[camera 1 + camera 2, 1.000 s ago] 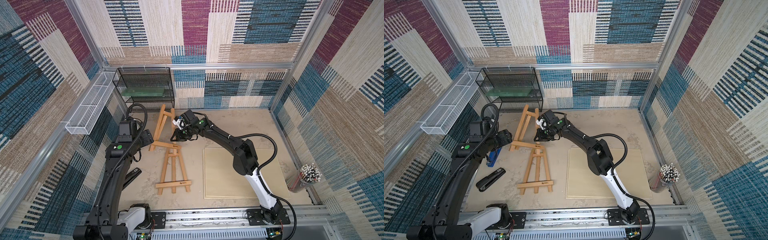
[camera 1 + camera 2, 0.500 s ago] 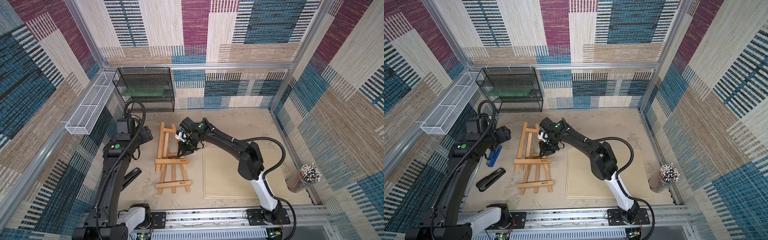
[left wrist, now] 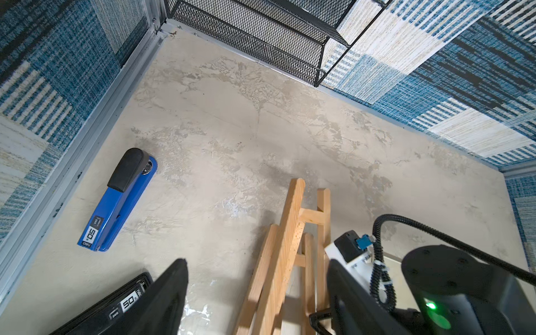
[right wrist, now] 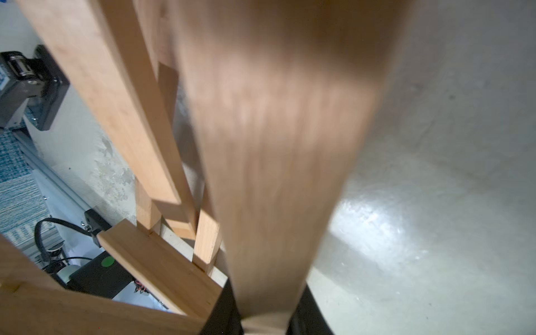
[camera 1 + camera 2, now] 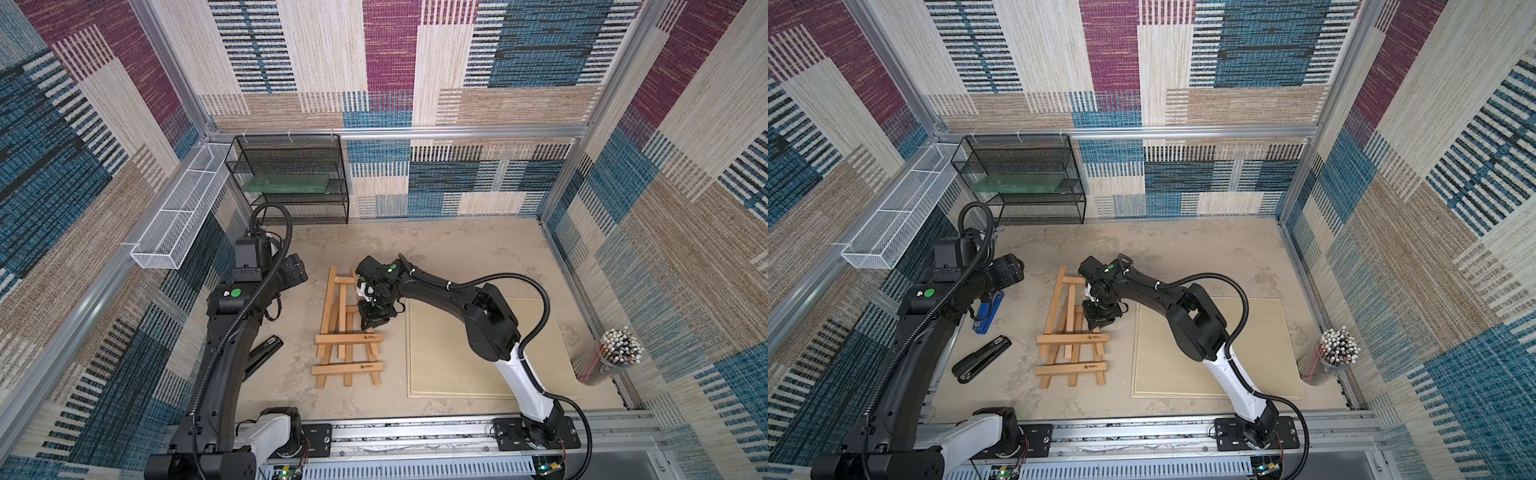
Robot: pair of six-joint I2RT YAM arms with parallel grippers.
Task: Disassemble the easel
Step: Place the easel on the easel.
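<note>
Two wooden easel (image 5: 348, 338) frames overlap in the middle of the table in both top views, their two crossbars (image 5: 1073, 338) toward the front. My right gripper (image 5: 374, 322) points down over their right side and is shut on one wooden slat (image 4: 269, 174), which fills the right wrist view between the black fingers (image 4: 223, 316). My left gripper (image 5: 296, 270) hovers to the left of the frames' far end, apart from them. In the left wrist view its fingers (image 3: 171, 293) stand open with nothing held, and the frames' tops show beyond them.
A blue stapler (image 5: 986, 311) and a black stapler (image 5: 982, 359) lie left of the easel frames. A flat beige board (image 5: 490, 353) lies to their right. A black mesh shelf (image 5: 291, 178) stands at the back left, a white wire basket (image 5: 183, 216) on the left wall, a pencil jar (image 5: 611, 357) far right.
The right gripper has drawn its slat toward the front, and the held frame has slid over the other. The left gripper has barely moved.
</note>
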